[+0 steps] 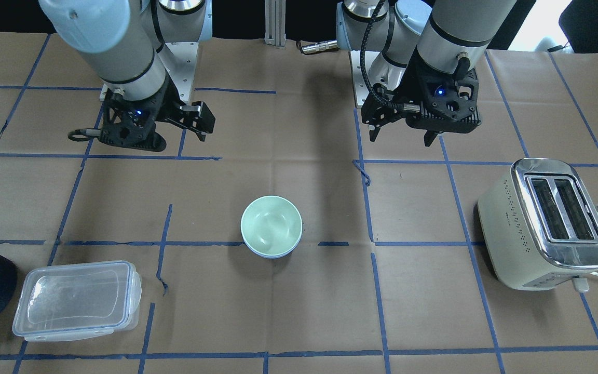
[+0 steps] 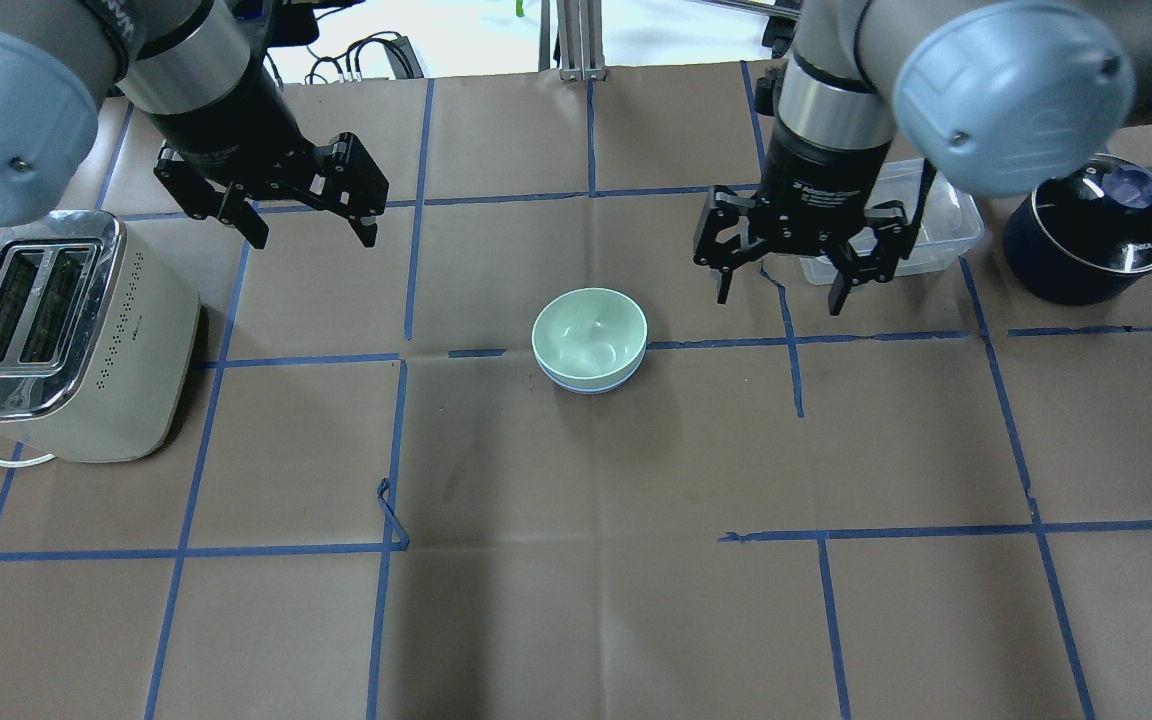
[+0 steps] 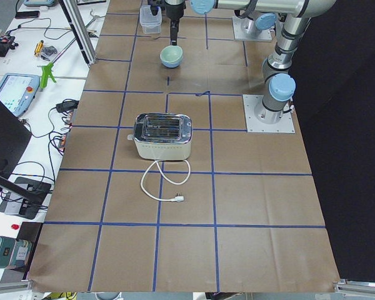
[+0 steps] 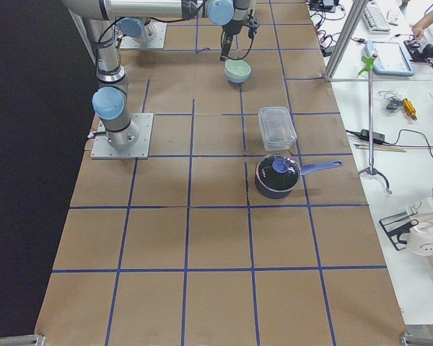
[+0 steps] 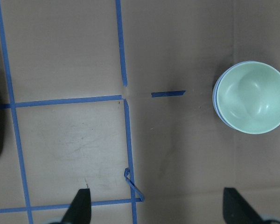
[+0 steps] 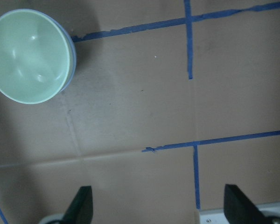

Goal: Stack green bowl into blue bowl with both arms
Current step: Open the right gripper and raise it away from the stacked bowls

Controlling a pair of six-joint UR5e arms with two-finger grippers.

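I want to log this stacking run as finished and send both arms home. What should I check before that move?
1. Green bowl sits inside blue bowl: ok, only a blue edge shows under it.
2. Bowls upright, not tilted: ok.
3. Left gripper open and empty: ok.
4. Right gripper open and empty: ok.
5. Both grippers apart from the bowls: ok, one to each side.
6. Green bowl seated fully down: cannot tell, the contact is hidden.
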